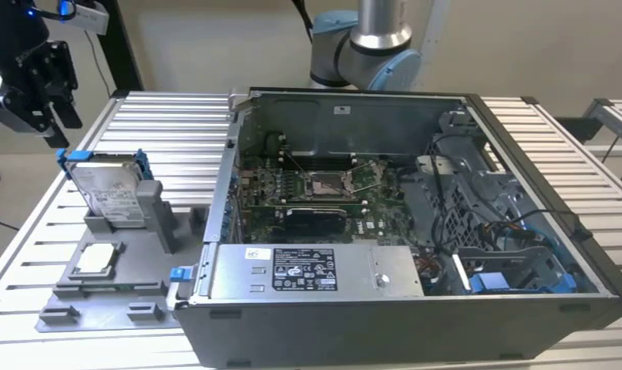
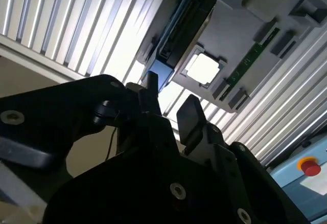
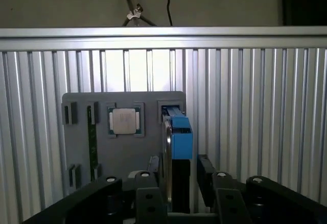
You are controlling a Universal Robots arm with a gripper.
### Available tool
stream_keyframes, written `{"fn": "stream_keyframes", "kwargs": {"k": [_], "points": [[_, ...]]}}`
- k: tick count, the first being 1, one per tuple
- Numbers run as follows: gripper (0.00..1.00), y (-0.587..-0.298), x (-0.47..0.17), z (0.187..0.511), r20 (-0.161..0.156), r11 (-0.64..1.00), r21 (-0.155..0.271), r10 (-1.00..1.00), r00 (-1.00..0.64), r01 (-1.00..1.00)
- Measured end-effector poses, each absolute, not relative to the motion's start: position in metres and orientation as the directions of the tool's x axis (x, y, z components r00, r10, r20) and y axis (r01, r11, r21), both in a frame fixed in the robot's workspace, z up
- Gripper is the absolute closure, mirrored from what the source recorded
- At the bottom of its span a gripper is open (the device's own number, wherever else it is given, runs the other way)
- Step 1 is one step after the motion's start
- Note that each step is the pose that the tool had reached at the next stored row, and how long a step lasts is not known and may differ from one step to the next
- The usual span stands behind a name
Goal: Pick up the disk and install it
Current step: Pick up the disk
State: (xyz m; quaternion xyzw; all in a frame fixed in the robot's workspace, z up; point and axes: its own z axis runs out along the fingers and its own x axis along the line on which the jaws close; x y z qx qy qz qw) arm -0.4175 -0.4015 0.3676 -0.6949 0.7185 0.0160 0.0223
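Gripper (image 3: pixel 179 169) open, empty, above disk (image 3: pixel 181 138), not touching, disk upright in grey holder (image 3: pixel 122 152), lined up w/ finger gap

This looks like a robot lab or workshop. A big table (image 1: pixel 166 116) made of metal bars runs across the exterior view. An open computer box (image 1: pixel 393 331) sits in the middle, its insides showing. A robot arm (image 1: pixel 378 31) stands at the top middle. A grey holder (image 1: pixel 115 289) for parts lies at the lower left.
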Motion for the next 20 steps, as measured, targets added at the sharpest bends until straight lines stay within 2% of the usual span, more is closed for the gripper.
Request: {"fn": "stream_keyframes", "kwargs": {"k": [8, 20], "points": [[0.0, -0.401, -0.417, 0.367, -0.053, 0.034, -0.008, -0.998, -0.033, -0.999], [0.0, -0.393, -0.418, 0.349, -0.023, 0.011, -0.009, -1.0, -0.011, -1.0]]}}
